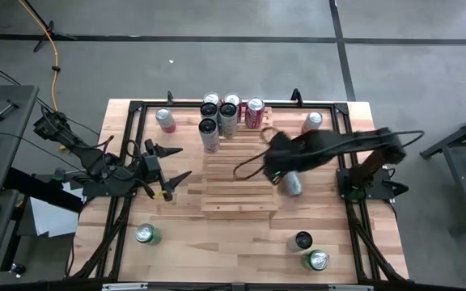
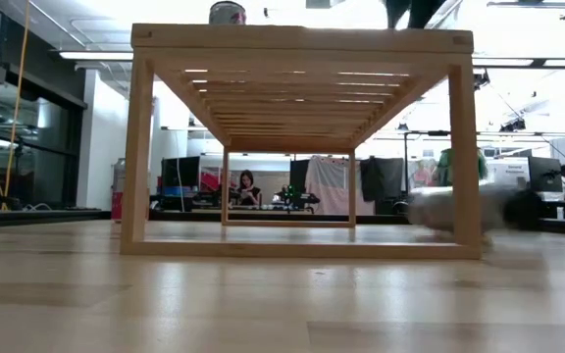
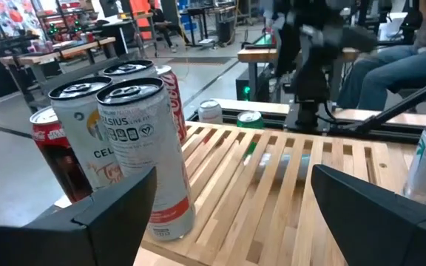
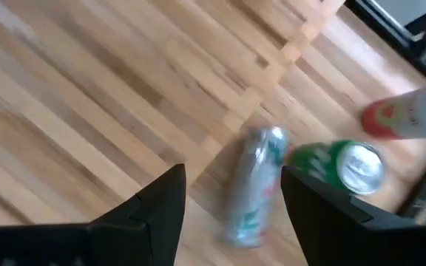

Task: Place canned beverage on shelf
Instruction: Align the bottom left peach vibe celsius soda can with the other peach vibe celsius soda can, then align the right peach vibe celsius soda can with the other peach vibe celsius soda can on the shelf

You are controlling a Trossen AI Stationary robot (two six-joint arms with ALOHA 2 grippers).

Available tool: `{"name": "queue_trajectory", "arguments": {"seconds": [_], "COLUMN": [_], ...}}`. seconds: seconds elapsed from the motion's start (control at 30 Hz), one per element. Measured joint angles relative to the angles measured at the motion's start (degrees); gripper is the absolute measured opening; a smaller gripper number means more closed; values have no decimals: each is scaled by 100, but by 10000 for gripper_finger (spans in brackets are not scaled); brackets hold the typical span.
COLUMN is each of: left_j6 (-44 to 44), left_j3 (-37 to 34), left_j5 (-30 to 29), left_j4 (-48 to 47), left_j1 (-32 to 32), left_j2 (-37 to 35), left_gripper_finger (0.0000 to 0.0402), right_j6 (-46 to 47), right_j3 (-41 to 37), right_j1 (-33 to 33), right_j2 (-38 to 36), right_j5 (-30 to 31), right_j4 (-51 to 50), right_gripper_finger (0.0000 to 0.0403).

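The light-wood slatted shelf point(image 1: 241, 174) stands mid-table, with several cans point(image 1: 225, 113) upright at its far end; they also show in the left wrist view point(image 3: 124, 140). A silver can point(image 1: 292, 184) lies on its side on the tabletop just right of the shelf, blurred in the low view point(image 2: 449, 208) and in the right wrist view point(image 4: 254, 185). My right gripper point(image 4: 231, 214) is open and hovers above this can without touching it; it also shows in the high view point(image 1: 277, 166). My left gripper point(image 1: 168, 174) is open and empty at the shelf's left side.
Loose cans stand on the tabletop: a pink one point(image 1: 166, 120) far left, one point(image 1: 312, 121) far right, a green one point(image 1: 146, 234) near left, and a black one point(image 1: 302, 240) beside a green one point(image 1: 318, 260) near right. A black frame point(image 1: 136, 109) borders the table.
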Motion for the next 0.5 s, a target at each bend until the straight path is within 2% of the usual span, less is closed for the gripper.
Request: {"name": "queue_trajectory", "arguments": {"seconds": [0.13, 0.33, 0.5], "left_j6": [-8, -111, -80], "left_j3": [0, 2, 2], "left_j5": [-1, 42, 10], "left_j4": [23, -70, 0], "left_j1": [2, 2, 5], "left_j2": [0, 4, 4], "left_gripper_finger": [351, 351, 351], "right_j6": [456, 1496, 1880], "right_j3": [-505, -2334, -3735], "right_j1": [52, 222, 210], "right_j2": [-384, -1502, -2487], "right_j5": [155, -43, -39], "right_j4": [73, 47, 247], "right_gripper_finger": [207, 207, 207]}}
